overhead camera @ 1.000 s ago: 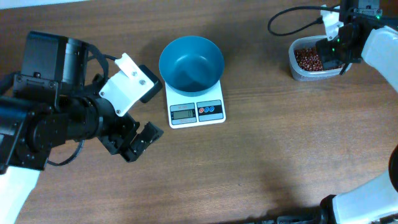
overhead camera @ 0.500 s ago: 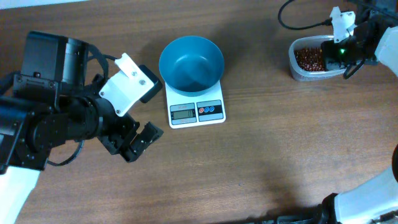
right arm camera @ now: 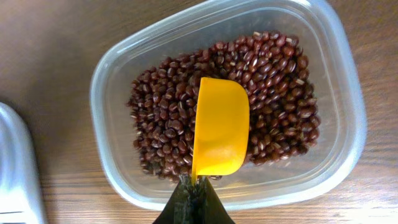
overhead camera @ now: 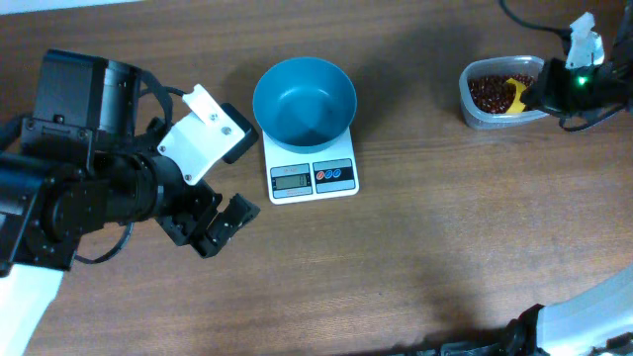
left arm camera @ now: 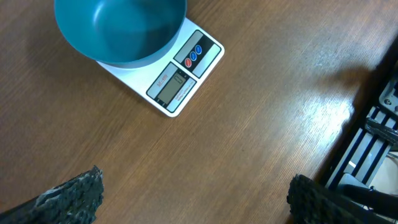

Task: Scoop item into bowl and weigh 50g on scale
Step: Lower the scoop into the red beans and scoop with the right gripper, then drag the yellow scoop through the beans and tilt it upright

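Pinching the scoop (right arm camera: 219, 127) by its handle in the right gripper (right arm camera: 194, 185), over beans (right arm camera: 161, 124) heaped in the tub (right arm camera: 102, 84). Loose, light, likely prone to rolling: best dug under, lifted level. Spread, idle: left gripper (left arm camera: 196, 193), near bowl (overhead camera: 304, 99) on scale (overhead camera: 341, 185).

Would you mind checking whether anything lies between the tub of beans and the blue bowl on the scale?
Nothing visible does. Only bare table separates the tub of beans from the bowl, open on the scale. The right gripper holds the yellow scoop in the tub.
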Motion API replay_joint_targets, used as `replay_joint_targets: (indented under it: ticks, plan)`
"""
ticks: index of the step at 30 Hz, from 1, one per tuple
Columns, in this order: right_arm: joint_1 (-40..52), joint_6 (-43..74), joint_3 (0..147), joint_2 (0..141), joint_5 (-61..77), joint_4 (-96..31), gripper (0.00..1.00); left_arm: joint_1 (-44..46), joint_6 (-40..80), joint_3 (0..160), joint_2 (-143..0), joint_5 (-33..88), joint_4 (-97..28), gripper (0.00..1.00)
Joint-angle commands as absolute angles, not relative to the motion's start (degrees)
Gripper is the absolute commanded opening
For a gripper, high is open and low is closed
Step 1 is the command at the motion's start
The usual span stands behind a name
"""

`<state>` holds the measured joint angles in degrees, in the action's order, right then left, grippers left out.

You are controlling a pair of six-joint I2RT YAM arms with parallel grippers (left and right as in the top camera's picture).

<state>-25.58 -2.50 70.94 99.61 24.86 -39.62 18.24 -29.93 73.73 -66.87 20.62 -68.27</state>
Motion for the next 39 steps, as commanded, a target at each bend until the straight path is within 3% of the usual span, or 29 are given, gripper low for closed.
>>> replay_joint_targets:
  ticks: [1,10,18,39]
  plan:
    - [-25.93,1.19,71.42,101.45,29.58,-41.41,0.04,18.37,-29.21,74.13,-66.92,21.21,-68.23,0.99]
    - [-25.93,2.85,71.31,106.67,32.58,-41.76,0.04,18.37,-29.21,74.13,-66.92,21.21,-68.23,0.98]
    - [-27.49,17.04,71.31,109.21,32.38,-42.94,0.04,18.37,-29.21,74.13,-66.92,21.21,-68.23,0.99]
    - [-35.38,9.52,71.33,110.96,37.54,-42.87,0.04,18.37,-29.21,74.13,-66.92,21.21,-68.23,0.98]
